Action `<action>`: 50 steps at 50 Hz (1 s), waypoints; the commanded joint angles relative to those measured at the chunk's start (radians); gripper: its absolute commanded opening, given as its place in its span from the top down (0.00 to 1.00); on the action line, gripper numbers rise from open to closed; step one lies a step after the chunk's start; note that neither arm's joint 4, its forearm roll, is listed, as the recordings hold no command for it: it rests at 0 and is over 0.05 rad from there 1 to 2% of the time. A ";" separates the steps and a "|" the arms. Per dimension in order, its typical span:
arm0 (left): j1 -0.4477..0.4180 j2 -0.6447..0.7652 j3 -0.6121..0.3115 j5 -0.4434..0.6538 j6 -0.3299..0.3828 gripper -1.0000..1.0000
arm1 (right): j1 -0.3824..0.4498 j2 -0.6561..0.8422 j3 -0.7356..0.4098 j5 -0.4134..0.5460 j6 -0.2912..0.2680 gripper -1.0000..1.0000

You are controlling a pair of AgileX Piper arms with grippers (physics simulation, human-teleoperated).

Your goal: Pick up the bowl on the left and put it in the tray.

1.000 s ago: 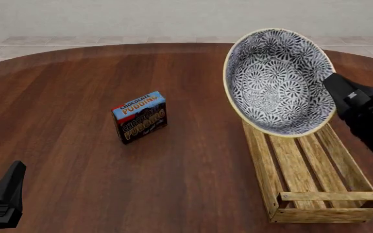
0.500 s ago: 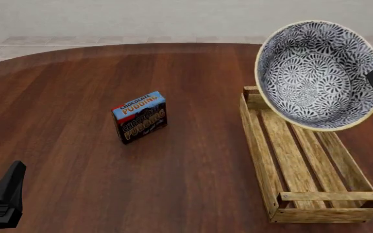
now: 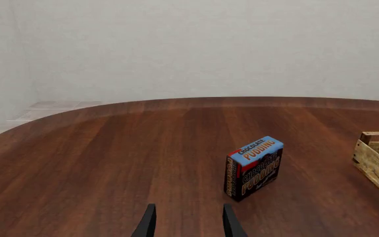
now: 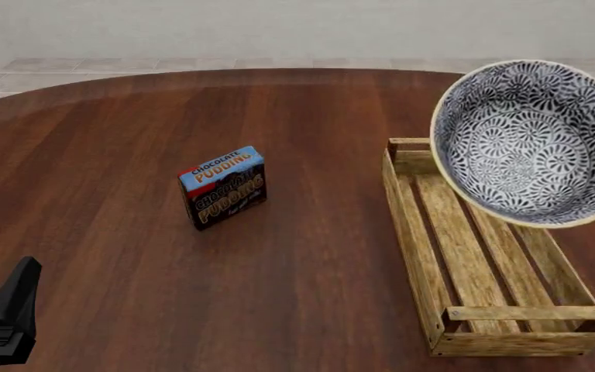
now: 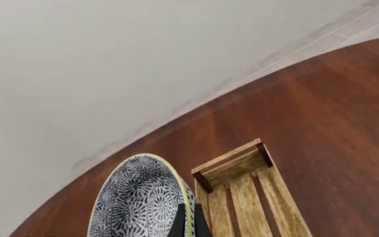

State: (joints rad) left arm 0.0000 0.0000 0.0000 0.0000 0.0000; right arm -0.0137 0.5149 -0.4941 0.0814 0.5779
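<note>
Bowl (image 4: 533, 143) shifted right and lower vs half-second ago, now tilted on edge above tray's (image 4: 418, 232) far half, not touching.
Right gripper (image 5: 188, 224) clamped on bowl rim.
Left gripper (image 3: 187, 224) parked, narrow gap, empty.
Pudding box (image 4: 223, 187) well apart.
Needs levelling; slats below free.

light: even, bright, diffuse | shadows: faint | glare: soft sheen on table (image 4: 122, 155) | blur: none
</note>
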 commanded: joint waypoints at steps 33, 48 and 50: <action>0.000 0.000 0.000 0.000 0.000 0.00 | -0.051 0.005 0.107 0.037 0.042 1.00; 0.000 0.000 0.000 0.000 0.000 0.00 | -0.077 0.050 0.142 -0.011 0.053 1.00; 0.000 0.000 0.000 0.000 0.000 0.00 | -0.083 0.062 0.150 -0.023 0.056 1.00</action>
State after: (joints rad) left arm 0.0000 0.0000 0.0000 0.0000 0.0000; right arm -0.0775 0.5435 -0.3687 0.0970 0.6222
